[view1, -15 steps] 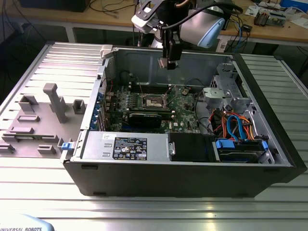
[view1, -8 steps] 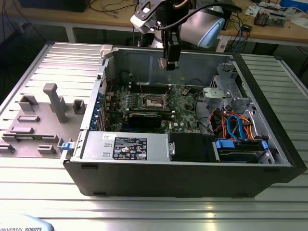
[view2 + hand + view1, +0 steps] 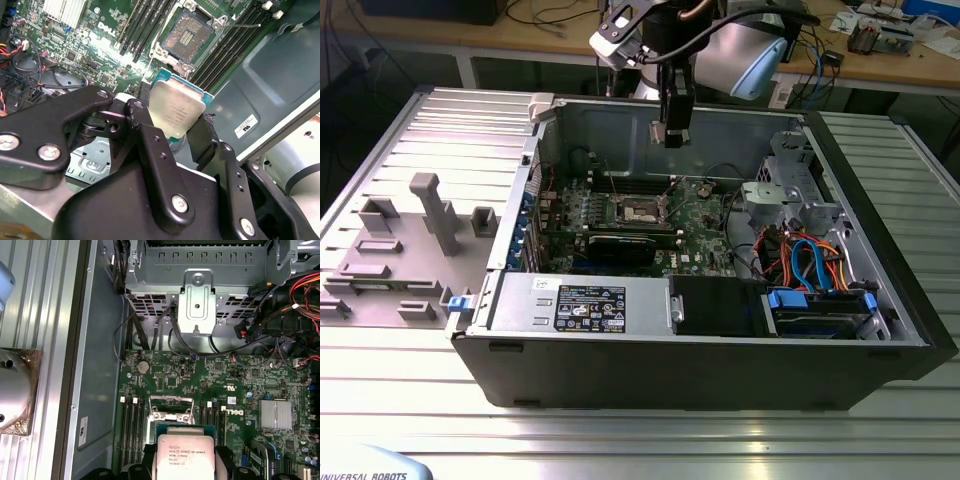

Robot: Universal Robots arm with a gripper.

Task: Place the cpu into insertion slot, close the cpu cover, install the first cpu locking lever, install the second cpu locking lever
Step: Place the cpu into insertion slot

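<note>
The tool is clenched on the cpu, its two black fingers pinching opposite edges so that the silver-grey lid faces the camera in both wrist views. In the exterior view the tool hangs over the open computer case lying on the ribbed metal counter, above the green motherboard and apart from the insertion slot. The slot shows its dark pin field bare inside a silver rim, between banks of long memory slots, with a thin wire lever standing off beside it. To place the chip well, it probably needs turning until its edges run square with the rim, then lowering flat and straight down with no sideways slide, since the exposed pins look easy to bend; letting go should wait until it sits level. As for writing, the chip's lid carries several lines of small grey print, the board has white lettering, a white label sits on the case wall, and a black-and-white sticker covers the power supply.
</note>
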